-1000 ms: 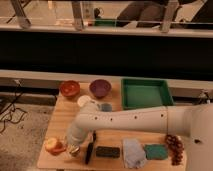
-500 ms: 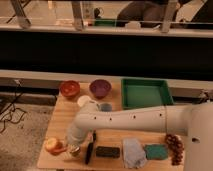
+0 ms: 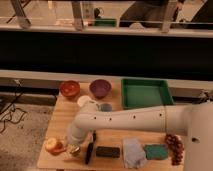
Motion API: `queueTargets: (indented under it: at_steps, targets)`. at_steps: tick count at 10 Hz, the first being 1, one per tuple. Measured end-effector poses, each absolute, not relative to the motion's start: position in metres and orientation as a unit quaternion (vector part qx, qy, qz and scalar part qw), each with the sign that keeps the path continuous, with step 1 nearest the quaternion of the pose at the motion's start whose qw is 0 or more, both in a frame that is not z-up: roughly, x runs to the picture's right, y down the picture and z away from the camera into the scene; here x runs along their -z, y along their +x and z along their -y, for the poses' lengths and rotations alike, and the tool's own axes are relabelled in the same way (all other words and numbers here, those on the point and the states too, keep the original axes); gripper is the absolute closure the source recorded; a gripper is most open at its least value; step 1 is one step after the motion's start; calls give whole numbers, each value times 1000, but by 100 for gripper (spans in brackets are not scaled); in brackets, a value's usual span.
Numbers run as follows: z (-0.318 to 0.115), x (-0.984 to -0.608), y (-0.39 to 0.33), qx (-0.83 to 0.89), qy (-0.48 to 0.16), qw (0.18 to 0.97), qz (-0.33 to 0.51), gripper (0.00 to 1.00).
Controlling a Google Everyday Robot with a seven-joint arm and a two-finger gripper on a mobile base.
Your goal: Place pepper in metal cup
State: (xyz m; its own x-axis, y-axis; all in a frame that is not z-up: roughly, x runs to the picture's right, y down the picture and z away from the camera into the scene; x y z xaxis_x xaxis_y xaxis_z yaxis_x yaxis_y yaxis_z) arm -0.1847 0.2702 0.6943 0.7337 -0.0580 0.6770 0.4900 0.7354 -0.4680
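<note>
The pepper (image 3: 61,149) is a slim orange-red piece at the table's front left, lying against the right side of a round yellow-red fruit (image 3: 51,145). My gripper (image 3: 74,149) hangs low over the table just right of the pepper, at the end of the white arm that reaches in from the right. I cannot tell if it touches the pepper. The metal cup (image 3: 106,107) stands further back, mid-table, just behind the arm and partly hidden by it.
A reddish-brown bowl (image 3: 70,89) and a purple bowl (image 3: 100,88) stand at the back. A green tray (image 3: 145,93) is back right. In front lie a black brush (image 3: 90,150), a black block (image 3: 108,151), a grey cloth (image 3: 133,152), a green sponge (image 3: 156,151) and grapes (image 3: 174,147).
</note>
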Motion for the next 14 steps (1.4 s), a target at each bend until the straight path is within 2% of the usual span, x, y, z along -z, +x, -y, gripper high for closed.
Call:
queueTargets:
  at_steps: [2,4,14]
  targets:
    - [-270,-694,-184,157,-328,871,329,33]
    - [-270,-694,-184,157,-328,872,329,21]
    - [-270,-695,-184,156,-328,872,329,20]
